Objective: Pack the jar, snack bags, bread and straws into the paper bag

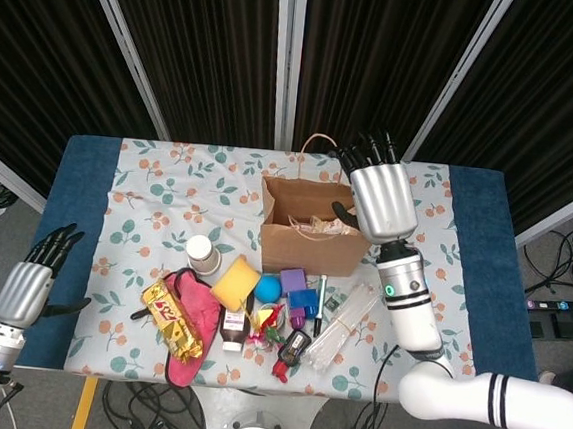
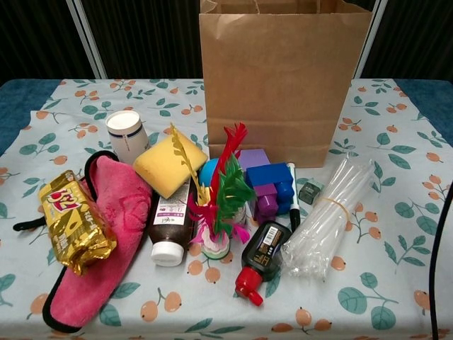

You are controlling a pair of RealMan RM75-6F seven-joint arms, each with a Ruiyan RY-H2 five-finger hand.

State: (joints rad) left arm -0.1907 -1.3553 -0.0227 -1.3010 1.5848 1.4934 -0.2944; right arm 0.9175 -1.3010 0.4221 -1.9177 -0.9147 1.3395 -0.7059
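Observation:
The brown paper bag (image 1: 304,241) (image 2: 283,78) stands open at the table's middle back, and a clear-wrapped bread (image 1: 316,223) lies inside it. My right hand (image 1: 380,198) hovers over the bag's right rim, fingers spread and holding nothing. The white-lidded jar (image 1: 203,254) (image 2: 127,134) stands left of the bag. A gold snack bag (image 1: 172,320) (image 2: 74,219) lies on a pink cloth. The bundle of clear straws (image 1: 342,325) (image 2: 329,216) lies right of the clutter. My left hand (image 1: 29,287) hangs open off the table's left edge.
A yellow sponge (image 2: 166,166), pink cloth (image 2: 99,248), brown bottle (image 2: 171,223), feather toy (image 2: 219,195), blue and purple blocks (image 2: 267,185), a pen (image 2: 292,195) and a red-capped black bottle (image 2: 260,258) crowd the front middle. A black cable (image 2: 440,241) hangs at the right.

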